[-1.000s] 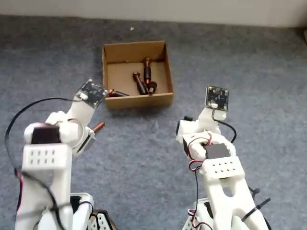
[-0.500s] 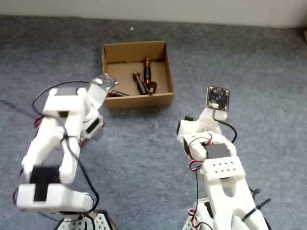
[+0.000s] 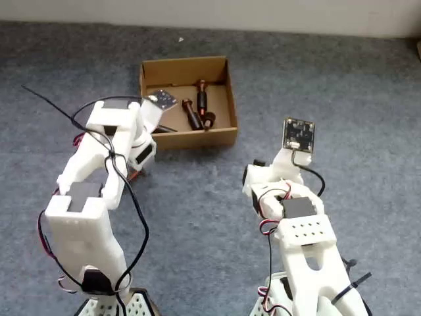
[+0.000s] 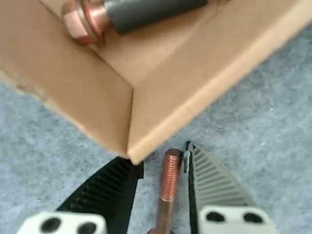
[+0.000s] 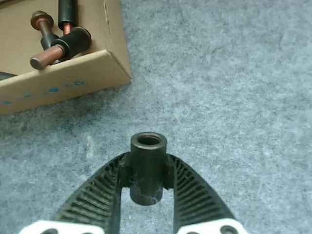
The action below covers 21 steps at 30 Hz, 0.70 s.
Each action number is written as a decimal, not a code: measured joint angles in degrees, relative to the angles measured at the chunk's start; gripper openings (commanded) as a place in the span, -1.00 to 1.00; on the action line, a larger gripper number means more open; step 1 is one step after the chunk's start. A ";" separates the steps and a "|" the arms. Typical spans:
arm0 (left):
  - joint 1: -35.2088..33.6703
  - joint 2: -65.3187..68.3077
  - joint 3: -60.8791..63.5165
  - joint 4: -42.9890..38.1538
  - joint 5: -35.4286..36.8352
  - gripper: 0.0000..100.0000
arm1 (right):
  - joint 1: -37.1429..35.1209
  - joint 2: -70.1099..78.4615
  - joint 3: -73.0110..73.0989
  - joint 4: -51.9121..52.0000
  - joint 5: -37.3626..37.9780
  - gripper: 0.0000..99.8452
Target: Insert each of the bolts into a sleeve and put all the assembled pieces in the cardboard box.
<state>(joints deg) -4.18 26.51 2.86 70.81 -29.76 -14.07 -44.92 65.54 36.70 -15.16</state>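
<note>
The left claw [image 4: 165, 158] is closed on a copper bolt [image 4: 168, 187]. The bolt's threaded end juts out between the fingers, just beside the near left corner of the cardboard box [image 4: 146, 112] and outside its wall. Just past that corner, an assembled piece [image 4: 131, 12] lies inside the box. From above, the left arm [image 3: 108, 151] stretches up to this corner, with bare grey table [image 3: 355, 99] to its left.

The right claw [image 5: 147, 161] grips a dark sleeve [image 5: 147, 144] with its open bore pointing away from the claw. It is over bare table, nearer and to the right of the box's near right corner and well apart from it. More assembled pieces [image 3: 197, 108] lie near the box's middle. The table stays open to the right of the box and between the two arms.
</note>
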 measured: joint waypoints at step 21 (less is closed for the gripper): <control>14.51 -16.09 -5.27 21.89 6.59 -0.99 | 1.14 0.00 0.00 0.00 0.00 -0.99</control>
<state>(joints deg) 10.33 10.42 -2.42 92.70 -23.16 -12.92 -44.92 65.54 36.70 -15.16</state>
